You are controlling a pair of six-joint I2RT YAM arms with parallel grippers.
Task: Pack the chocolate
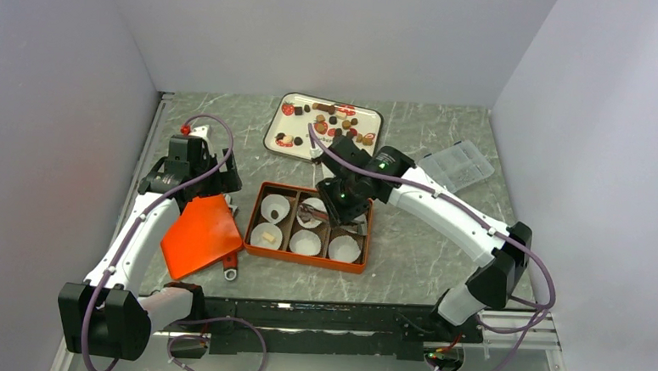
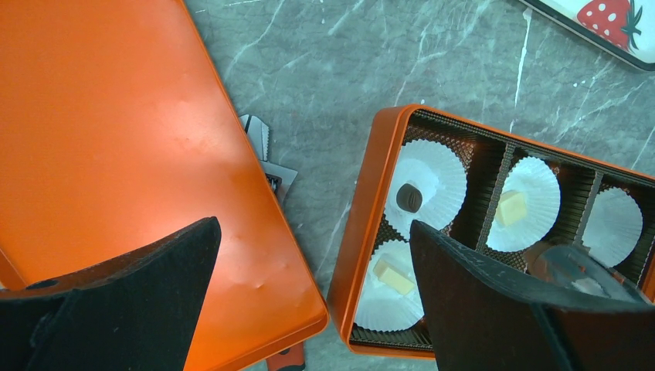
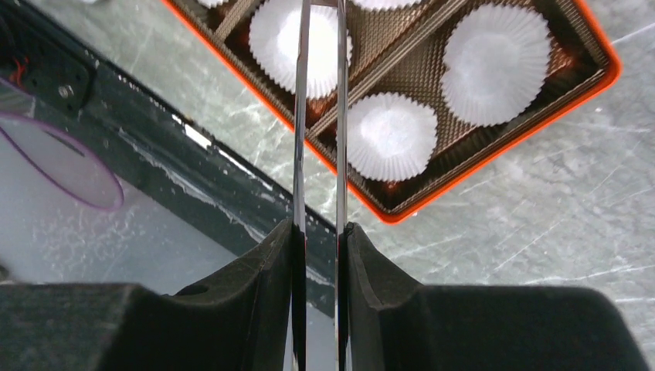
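The chocolate (image 1: 346,121) lies as several small dark and tan pieces on the white strawberry-print tray (image 1: 287,137) at the back. The orange box (image 1: 256,216) holds white paper cups. One cup holds a dark round piece (image 2: 408,197), and two others hold cream squares (image 2: 511,207) (image 2: 392,275). My right gripper (image 3: 319,228) is shut on metal tweezers (image 3: 301,116). It hovers over the box's right half (image 1: 346,205), and the tweezer tips are over the back middle cup. My left gripper (image 2: 313,228) is open and empty, above the gap between the orange lid (image 2: 116,139) and the box.
The orange lid (image 1: 200,234) lies flat to the left of the box. A small red-handled metal tool (image 1: 229,269) pokes out from under it. A clear plastic case (image 1: 458,164) sits at the back right. The table's black front rail (image 3: 154,154) runs close to the box.
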